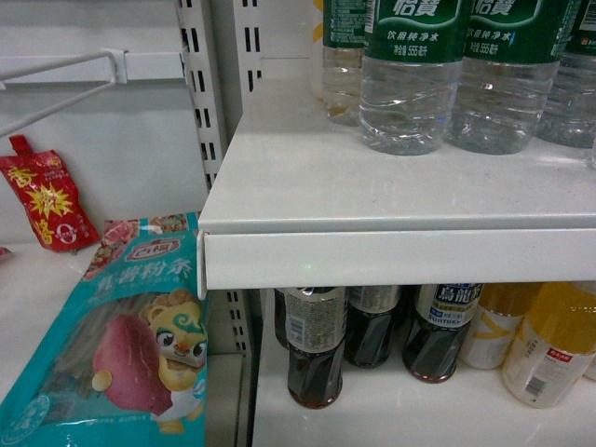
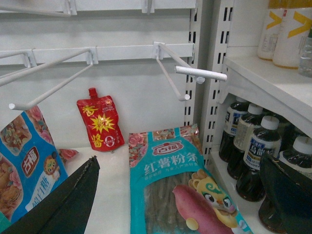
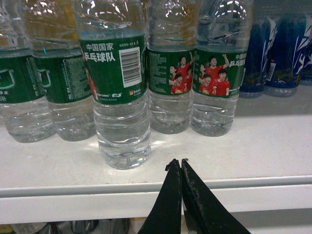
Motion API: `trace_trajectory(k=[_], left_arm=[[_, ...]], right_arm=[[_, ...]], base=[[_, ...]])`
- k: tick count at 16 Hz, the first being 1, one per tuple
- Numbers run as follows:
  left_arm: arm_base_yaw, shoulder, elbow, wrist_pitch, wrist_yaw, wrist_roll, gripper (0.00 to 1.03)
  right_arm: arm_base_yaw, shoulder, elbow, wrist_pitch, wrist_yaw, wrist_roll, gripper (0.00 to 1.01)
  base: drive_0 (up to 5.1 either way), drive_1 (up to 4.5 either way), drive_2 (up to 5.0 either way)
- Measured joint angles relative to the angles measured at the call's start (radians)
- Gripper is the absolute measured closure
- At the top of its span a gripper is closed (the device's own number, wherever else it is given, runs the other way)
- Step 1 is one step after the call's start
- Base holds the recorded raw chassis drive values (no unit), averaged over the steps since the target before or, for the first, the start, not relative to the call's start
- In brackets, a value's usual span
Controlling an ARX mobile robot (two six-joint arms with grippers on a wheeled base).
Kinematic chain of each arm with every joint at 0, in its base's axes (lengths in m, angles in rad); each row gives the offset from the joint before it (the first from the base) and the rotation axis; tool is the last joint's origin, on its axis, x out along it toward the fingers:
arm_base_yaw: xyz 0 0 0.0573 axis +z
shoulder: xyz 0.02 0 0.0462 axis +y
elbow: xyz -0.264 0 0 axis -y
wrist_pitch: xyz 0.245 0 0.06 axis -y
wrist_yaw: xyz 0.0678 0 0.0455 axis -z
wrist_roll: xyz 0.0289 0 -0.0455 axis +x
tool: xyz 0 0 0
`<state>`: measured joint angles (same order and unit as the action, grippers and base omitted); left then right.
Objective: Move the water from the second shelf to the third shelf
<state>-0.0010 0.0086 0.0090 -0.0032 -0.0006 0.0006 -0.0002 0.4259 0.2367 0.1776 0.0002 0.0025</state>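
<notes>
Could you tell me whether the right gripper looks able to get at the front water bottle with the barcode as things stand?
Probably yes. The water bottle stands alone at the front of the shelf, with nothing between it and the right gripper, which sits just right of it at the shelf edge. The fingers are closed, so they must open first.

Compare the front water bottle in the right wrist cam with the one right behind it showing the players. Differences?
The front water bottle stands nearest the shelf edge; the players bottle sits further back in the row. The front water bottle's label shows a barcode and white text; the players bottle's shows red-shirted players. Both are clear, ribbed, upright, with green labels. The right gripper is shut, below and right of the front bottle.
</notes>
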Motion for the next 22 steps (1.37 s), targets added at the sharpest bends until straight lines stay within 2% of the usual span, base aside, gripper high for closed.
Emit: trace_trajectory(k=[5,13,15,22], left_arm=[[0.0,0.0,0.0,0.0,0.0,0.0,0.05],[0.0,0.0,0.0,0.0,0.0,0.0,0.05],[0.0,0.0,0.0,0.0,-0.001,0.0,0.05],[0.0,0.0,0.0,-0.001,0.0,0.0,0.05]], right_arm=[[0.0,-0.105,-0.109,0.011,0.0,0.0,0.99],[0.0,-0.237,-0.187,-0.037,0.0,0.0,0.99],[0.0,-0.385,-0.207,-0.187,0.0,0.0,0.99],[0.0,-0.422,-0.223,-0.181,0.0,0.0,0.99]], base=[[0.0,0.0,0.0],[0.0,0.0,0.0],[0.0,0.0,0.0],[0.0,0.0,0.0]])
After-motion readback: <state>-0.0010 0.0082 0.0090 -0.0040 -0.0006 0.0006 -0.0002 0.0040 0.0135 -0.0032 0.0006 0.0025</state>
